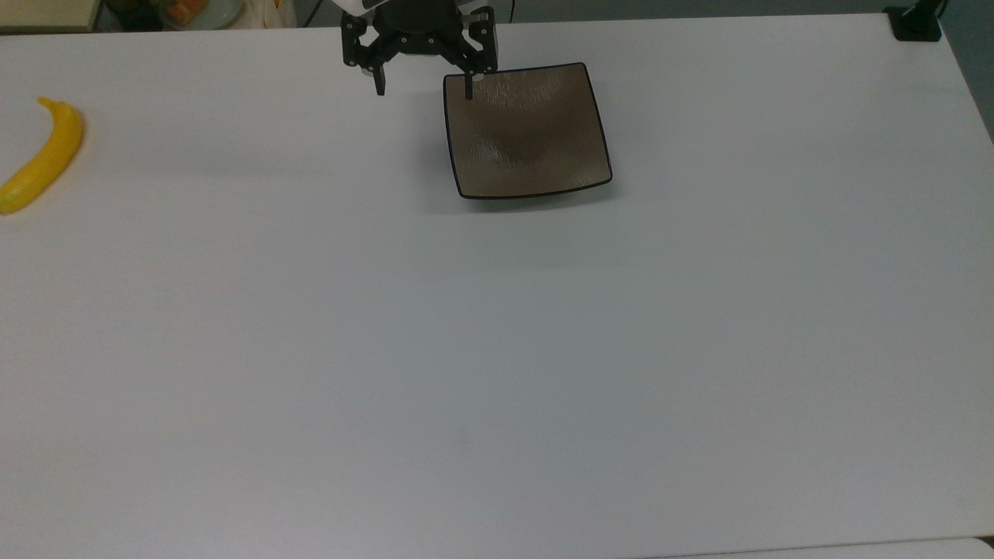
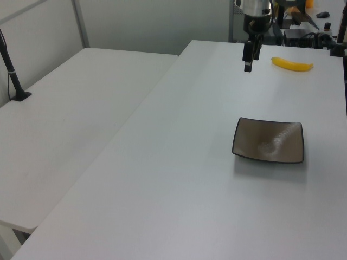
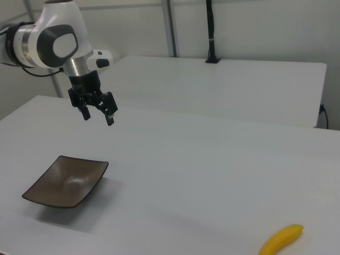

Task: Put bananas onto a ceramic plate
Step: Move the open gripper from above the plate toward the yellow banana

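A single yellow banana (image 1: 43, 157) lies on the white table at the top view's far left edge; it also appears at the back right in the left view (image 2: 291, 64) and at the bottom right in the right view (image 3: 280, 240). The square brown ceramic plate (image 1: 528, 130) with a black rim sits near the table's far edge, with nothing on it (image 2: 269, 141) (image 3: 66, 181). My gripper (image 1: 423, 86) hangs open and holding nothing above the table, just left of the plate's far left corner in the top view (image 2: 248, 64) (image 3: 98, 117).
The white table (image 1: 497, 349) is wide and bare around the plate. A second white table (image 2: 70, 119) stands beside it. A black post base (image 1: 915, 23) sits at the top view's far right corner. Clutter lies beyond the far edge.
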Controlling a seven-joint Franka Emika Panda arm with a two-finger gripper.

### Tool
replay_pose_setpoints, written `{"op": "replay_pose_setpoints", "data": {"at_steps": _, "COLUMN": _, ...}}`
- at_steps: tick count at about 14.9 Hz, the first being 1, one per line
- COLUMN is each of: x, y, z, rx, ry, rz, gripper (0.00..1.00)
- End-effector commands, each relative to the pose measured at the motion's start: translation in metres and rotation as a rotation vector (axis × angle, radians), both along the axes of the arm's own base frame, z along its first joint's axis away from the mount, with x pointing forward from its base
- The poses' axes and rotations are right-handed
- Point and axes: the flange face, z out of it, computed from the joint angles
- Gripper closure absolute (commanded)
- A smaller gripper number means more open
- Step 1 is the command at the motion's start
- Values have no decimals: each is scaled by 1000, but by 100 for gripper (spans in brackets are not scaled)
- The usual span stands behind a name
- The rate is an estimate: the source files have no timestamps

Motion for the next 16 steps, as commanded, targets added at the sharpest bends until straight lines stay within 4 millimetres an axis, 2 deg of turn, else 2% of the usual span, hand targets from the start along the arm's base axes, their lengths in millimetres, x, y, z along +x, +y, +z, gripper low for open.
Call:
{"op": "replay_pose_setpoints", "data": {"at_steps": 1, "x": -7, "y": -4, "z": 2, "rx": -13, "ry": -12, "rz": 11, "gripper": 0}}
{"op": "replay_pose_setpoints", "data": {"at_steps": 3, "x": -7, "y": -5, "z": 3, "rx": -14, "ry": -15, "rz": 13, "gripper": 0}}
{"op": "replay_pose_setpoints", "data": {"at_steps": 5, "x": -7, "y": -14, "z": 7, "rx": -20, "ry": -20, "rz": 46, "gripper": 0}}
{"op": "replay_pose_setpoints", "data": {"at_steps": 8, "x": -4, "y": -60, "z": 12, "rx": -46, "ry": -31, "rz": 76, "gripper": 0}}
{"op": "replay_pose_setpoints", "data": {"at_steps": 13, "x": -5, "y": -125, "z": 13, "rx": -102, "ry": -30, "rz": 74, "gripper": 0}}
{"op": "replay_pose_setpoints", "data": {"at_steps": 16, "x": -9, "y": -175, "z": 13, "rx": -136, "ry": -32, "rz": 60, "gripper": 0}}
